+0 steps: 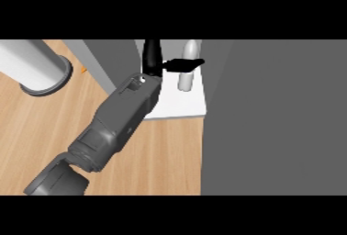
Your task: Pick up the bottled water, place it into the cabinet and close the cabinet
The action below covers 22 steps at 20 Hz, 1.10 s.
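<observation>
The bottled water [189, 78], a pale slim bottle, stands upright on the white cabinet floor [181, 108] in the open cabinet. My left hand [152, 57] reaches into the cabinet just left of it on a long grey forearm. Its fingers point straight away from me with a gap to the bottle. The thumb [184, 64] sticks out to the right and crosses in front of the bottle's upper part, hiding a band of it. The hand is open. My right hand is nowhere in view.
A wide dark grey panel [278, 119], the cabinet door or side, fills the right half of the view. The cabinet's grey left wall [105, 59] rises behind my forearm. A large pale cylinder [39, 66] stands on the wooden counter [41, 133] at the upper left.
</observation>
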Motion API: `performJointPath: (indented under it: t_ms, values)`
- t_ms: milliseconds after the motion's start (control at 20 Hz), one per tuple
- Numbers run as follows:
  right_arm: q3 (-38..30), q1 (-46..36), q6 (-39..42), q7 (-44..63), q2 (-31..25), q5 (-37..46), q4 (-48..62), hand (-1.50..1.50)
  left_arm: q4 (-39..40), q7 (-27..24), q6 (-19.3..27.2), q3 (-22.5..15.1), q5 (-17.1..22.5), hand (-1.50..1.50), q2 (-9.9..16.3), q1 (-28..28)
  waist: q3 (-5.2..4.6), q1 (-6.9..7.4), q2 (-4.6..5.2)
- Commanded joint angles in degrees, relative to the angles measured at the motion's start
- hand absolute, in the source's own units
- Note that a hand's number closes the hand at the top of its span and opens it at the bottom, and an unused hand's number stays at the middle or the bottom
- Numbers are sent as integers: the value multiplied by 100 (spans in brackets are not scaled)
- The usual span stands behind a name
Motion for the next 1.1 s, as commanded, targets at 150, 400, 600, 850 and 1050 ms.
performJointPath:
  t_ms: [150, 400, 600, 850, 1050]
  values:
    - [-194, -177, -164, 335, -154, -418, -281, -150, -353, -586, -688, 312, 228, -150, -18, 75, -1, 142, -32]
    - [-117, -49, -188, 335, 18, -309, -465, -150, -892, -318, -1284, 320, 424, -150, -19, 234, 1, 235, -94]
    - [76, 127, -221, 529, 133, -273, -808, -150, -1680, -282, -1136, -195, 576, -150, -20, 941, 0, 244, -126]
    - [163, 388, -179, 616, 183, -260, -984, -150, -2586, 85, -1190, -407, 452, -150, -20, 1572, -2, 405, -169]
    - [127, 137, -89, 415, 105, -204, -646, -150, -3647, 201, -790, -998, 681, -150, -20, 2280, 2, 363, -171]
